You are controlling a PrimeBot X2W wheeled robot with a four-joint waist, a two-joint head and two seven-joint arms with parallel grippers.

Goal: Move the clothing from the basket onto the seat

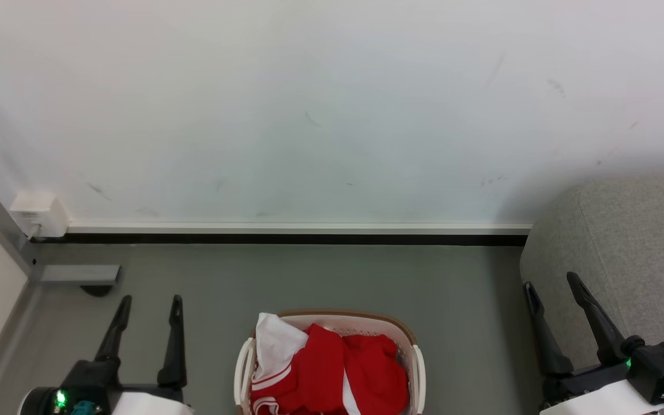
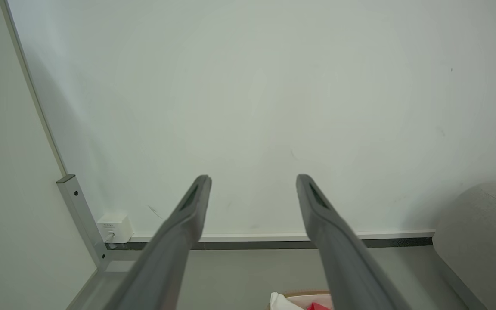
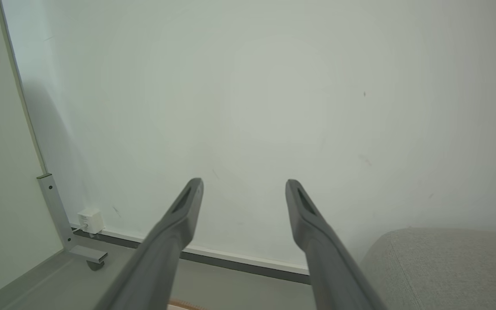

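Our left pincer [image 1: 152, 300] and right pincer [image 1: 550, 281], both released, flank the basket [image 1: 418, 363] of clothing [image 1: 338, 369], the seat [image 1: 637, 242] beside the right one: poised, we judge, to reach in.

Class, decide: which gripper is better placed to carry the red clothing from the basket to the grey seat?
Probably the right gripper: open, beside the seat; the left gripper is across the basket from it.
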